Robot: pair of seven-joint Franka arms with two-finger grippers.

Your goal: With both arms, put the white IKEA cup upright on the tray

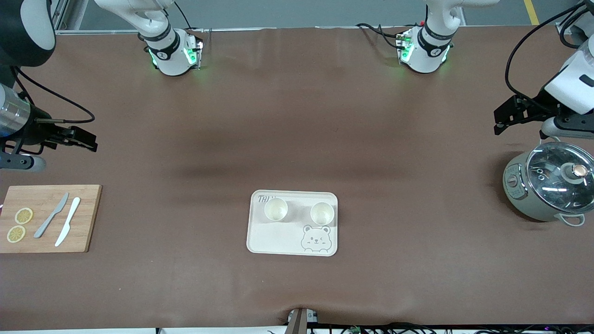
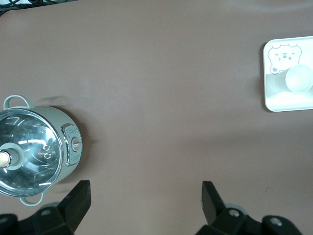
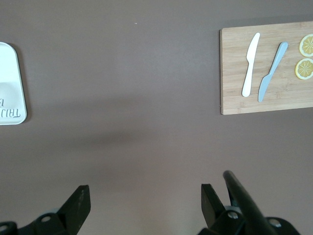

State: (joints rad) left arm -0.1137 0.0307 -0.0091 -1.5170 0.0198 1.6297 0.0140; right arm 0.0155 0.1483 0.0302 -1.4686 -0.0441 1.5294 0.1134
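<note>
A cream tray [image 1: 274,237] with a bear drawing lies near the table's front edge. Two white cups stand upright on it, side by side: one [image 1: 275,208] toward the right arm's end, the other [image 1: 322,213] toward the left arm's end. My left gripper [image 1: 503,121] hangs open over bare table beside the pot, with nothing between its fingers; its wrist view shows the gripper [image 2: 145,196], the tray [image 2: 288,102] and one cup [image 2: 299,79]. The right gripper [image 1: 86,139] hangs open and empty over bare table close to the cutting board, its own view showing it [image 3: 145,198] and the tray's corner [image 3: 10,93].
A grey-green pot with a glass lid [image 1: 550,188] stands at the left arm's end. A wooden cutting board [image 1: 86,218] at the right arm's end carries a grey knife [image 1: 51,215], a white knife [image 1: 67,221] and two lemon slices [image 1: 23,215].
</note>
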